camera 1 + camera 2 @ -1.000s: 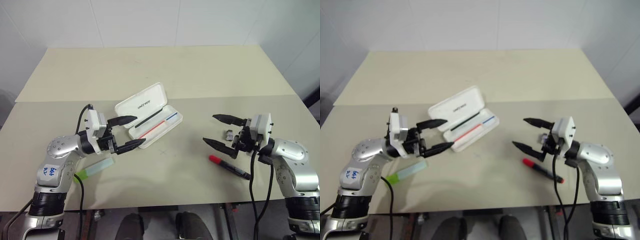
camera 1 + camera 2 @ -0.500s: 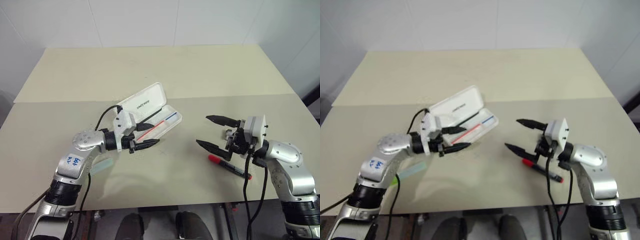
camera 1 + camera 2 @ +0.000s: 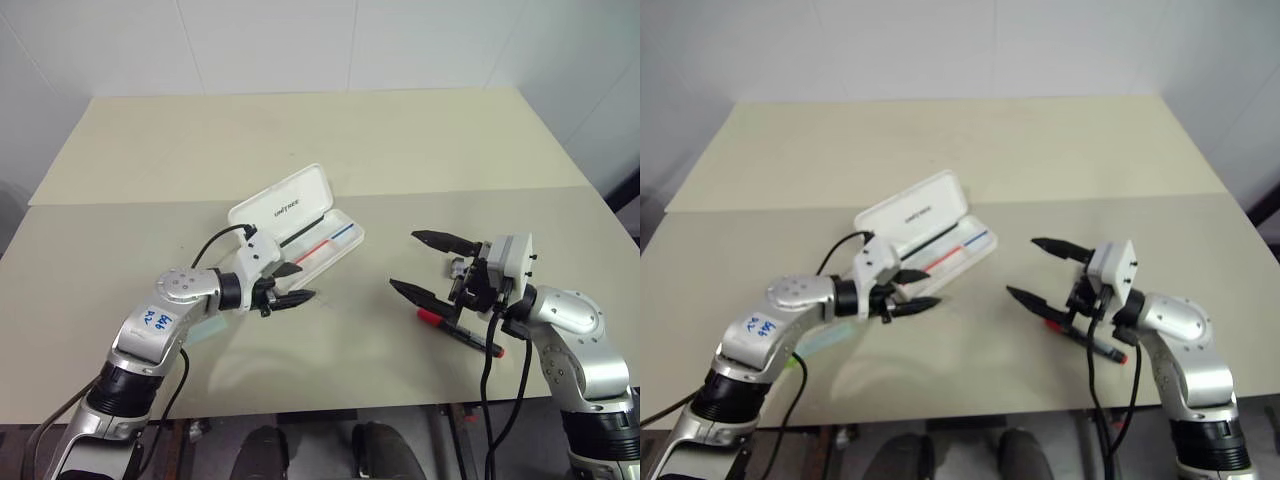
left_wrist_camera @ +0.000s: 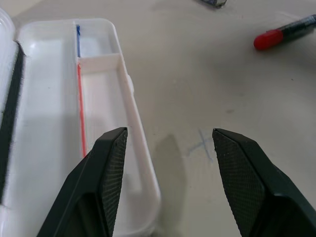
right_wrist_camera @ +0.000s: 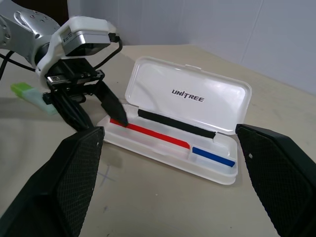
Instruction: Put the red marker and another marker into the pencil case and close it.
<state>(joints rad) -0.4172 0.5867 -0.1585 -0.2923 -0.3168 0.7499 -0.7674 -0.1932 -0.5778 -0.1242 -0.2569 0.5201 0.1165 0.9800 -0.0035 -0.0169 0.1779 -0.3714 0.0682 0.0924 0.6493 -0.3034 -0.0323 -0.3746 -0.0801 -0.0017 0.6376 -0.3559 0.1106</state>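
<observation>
1. Head views: the pencil case [image 3: 296, 222] lies open on the surface [image 3: 340, 140]. My left tool [image 3: 290, 283] hovers at its near end, fingers spread, empty. My right tool [image 3: 428, 263] is spread wide above the red marker [image 3: 458, 333]. The green highlighter [image 3: 820, 338] lies beside my left arm.
2. Left wrist view: one finger [image 4: 106, 163] overlaps the case rim; nothing pinched.
3. Right wrist view: the case faces me, lid up.
4. Judgement: both markers remain out; next I close my left tool on the near end of the case.
</observation>
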